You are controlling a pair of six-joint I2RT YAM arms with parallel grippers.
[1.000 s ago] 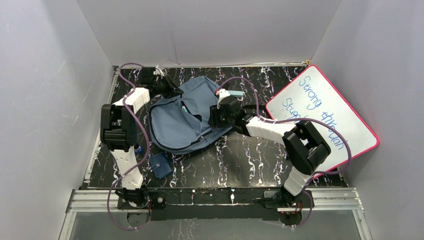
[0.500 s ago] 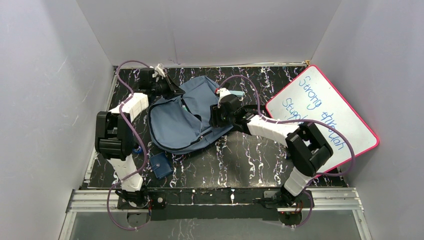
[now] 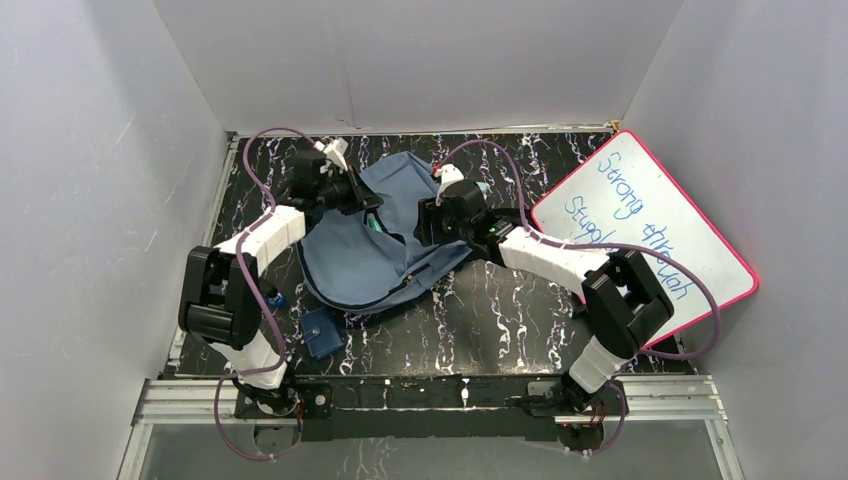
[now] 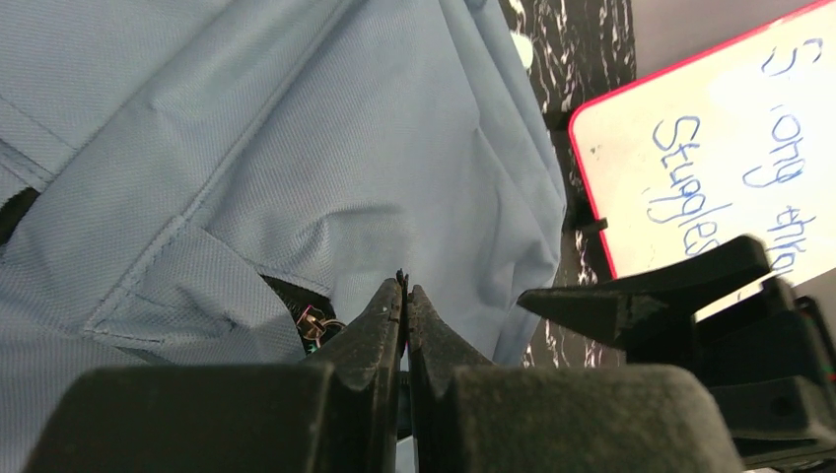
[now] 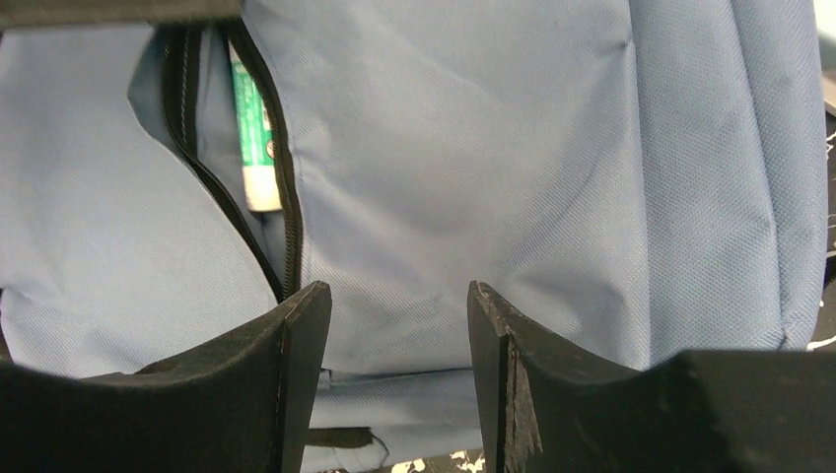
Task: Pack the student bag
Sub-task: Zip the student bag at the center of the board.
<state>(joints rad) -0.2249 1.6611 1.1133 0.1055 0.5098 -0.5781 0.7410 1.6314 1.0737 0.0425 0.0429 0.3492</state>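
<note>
Top external view: the student bag (image 3: 365,255) lies left of center on the desk (image 3: 520,320), both arms now drawn in over its unzipped mouth. The right hand (image 3: 428,220) has spread wider, empty; the left hand (image 3: 355,195) stays pressed together at the opening's rim. A green stick (image 5: 253,138) sits inside, so one item looks delivered.

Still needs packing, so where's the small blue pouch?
In the top view the pouch lies on the table's near left, between the bag and the left arm's base.
</note>
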